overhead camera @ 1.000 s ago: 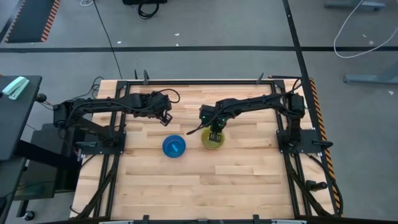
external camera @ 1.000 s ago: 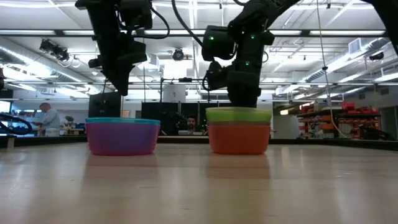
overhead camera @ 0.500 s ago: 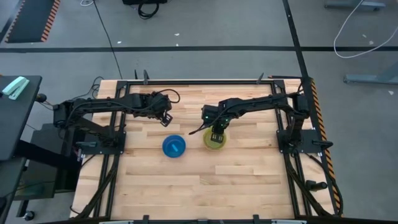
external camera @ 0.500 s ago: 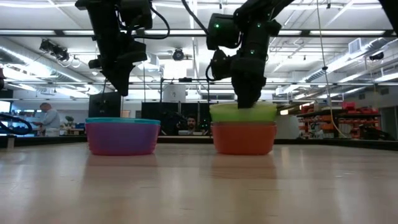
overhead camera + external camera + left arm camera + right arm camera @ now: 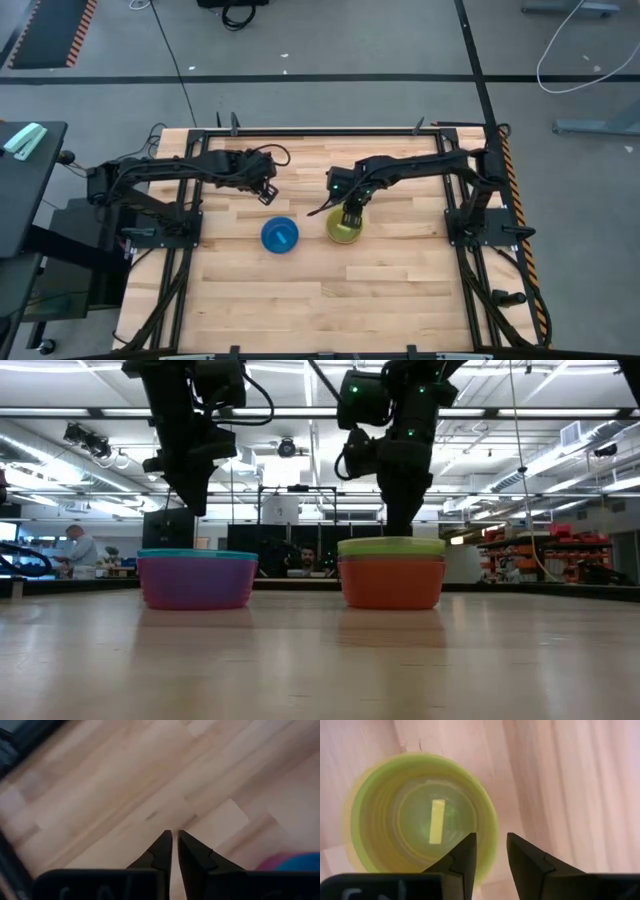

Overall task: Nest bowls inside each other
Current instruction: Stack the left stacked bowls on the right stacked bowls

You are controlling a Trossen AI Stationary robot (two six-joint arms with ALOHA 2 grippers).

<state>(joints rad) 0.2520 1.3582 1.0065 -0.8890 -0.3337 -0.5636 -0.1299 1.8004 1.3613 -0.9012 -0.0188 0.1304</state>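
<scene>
On the wooden table, near its middle, two bowl stacks stand side by side, apart from each other. Left stack: blue bowl uppermost in the high view; in the low view it shows as a teal rim seated in a purple bowl. Right stack: green bowl nested in an orange bowl, green rim sitting level just above the orange wall. Yellowish edge shows around the green rim in the right wrist view; cannot tell whether that is another bowl.

Right gripper hangs directly over the green bowl's rim on the side away from the camera-near table edge. Right wrist view: fingers parted with a narrow gap, rim of the green bowl lying below that gap, nothing between the pads. Low view shows the fingertips just above the rim, not clearly touching.

Left gripper waits above bare table, behind and slightly left of the blue bowl. Left wrist view: fingers nearly together, only a thin slit, empty; blue-and-purple stack sits at the frame edge.

Beyond the table, a person stands in the workshop background.
</scene>
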